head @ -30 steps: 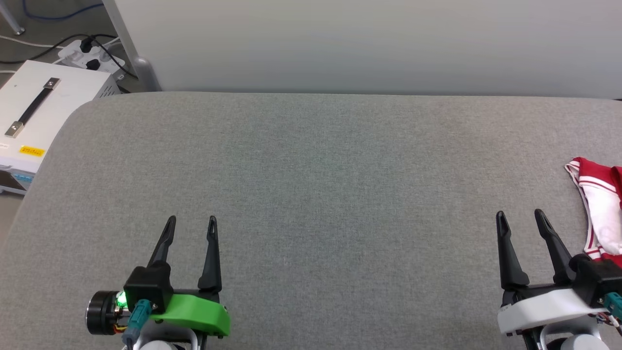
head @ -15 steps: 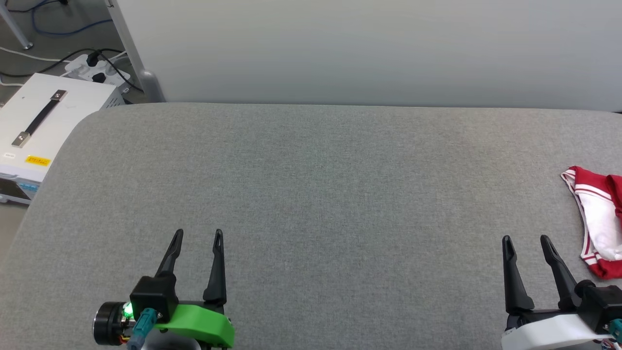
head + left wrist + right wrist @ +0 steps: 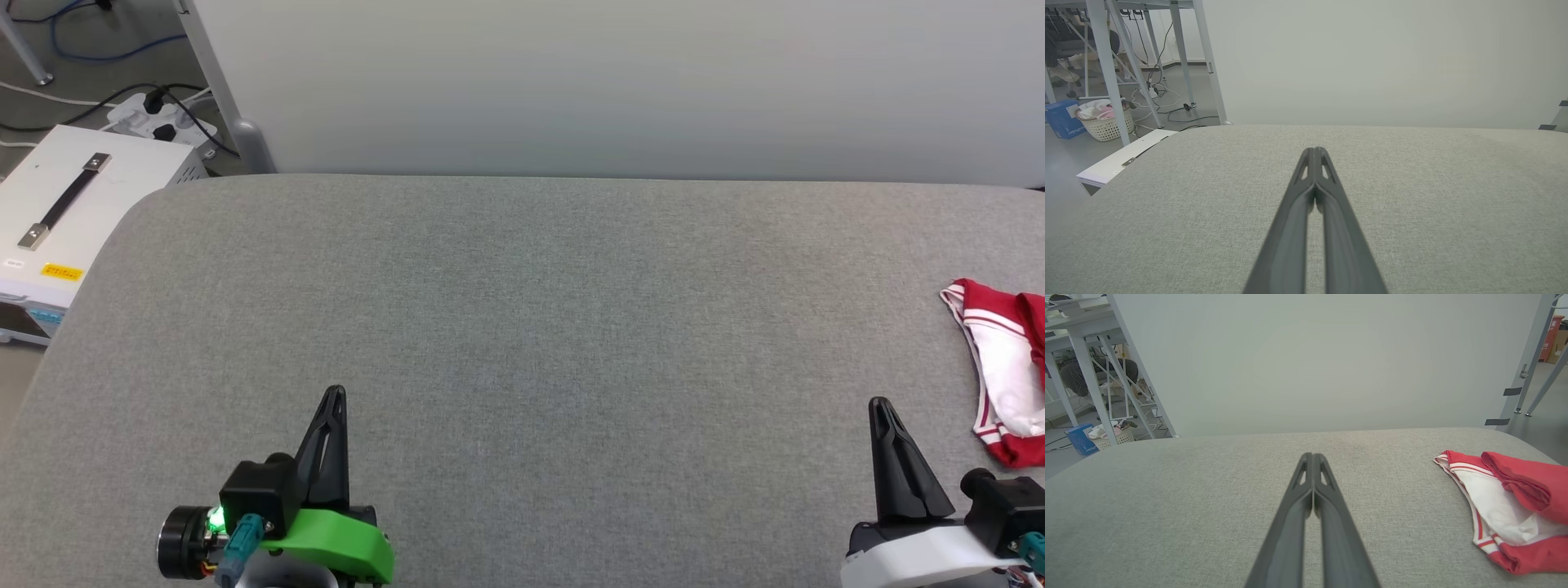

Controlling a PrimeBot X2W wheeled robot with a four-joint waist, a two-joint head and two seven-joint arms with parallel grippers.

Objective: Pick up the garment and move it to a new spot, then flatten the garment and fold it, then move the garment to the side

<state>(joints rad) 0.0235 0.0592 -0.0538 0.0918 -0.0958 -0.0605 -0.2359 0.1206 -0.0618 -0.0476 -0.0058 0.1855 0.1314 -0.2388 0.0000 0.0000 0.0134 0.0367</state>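
Note:
The garment (image 3: 1006, 367), red with a white sleeve and red-white striped trim, lies bunched at the right edge of the grey padded table (image 3: 539, 310); in the right wrist view the garment (image 3: 1511, 506) sits to the right of the fingers. My right gripper (image 3: 880, 404) hovers near the front right, shut and empty, a little left of the garment and apart from it; the same right gripper (image 3: 1312, 457) shows its fingers pressed together. My left gripper (image 3: 333, 394) is at the front left, shut on nothing, and the left gripper (image 3: 1314, 152) points across bare table.
A pale wall panel (image 3: 620, 82) stands behind the table. Left of the table on the floor are a white box with a handle (image 3: 61, 204), a power strip with cables (image 3: 155, 114), metal table legs (image 3: 1110, 69) and a laundry basket (image 3: 1104, 120).
Both grippers have gone from open to shut, empty. Since a second ago the head camera has tilted, shifting the whole picture down.

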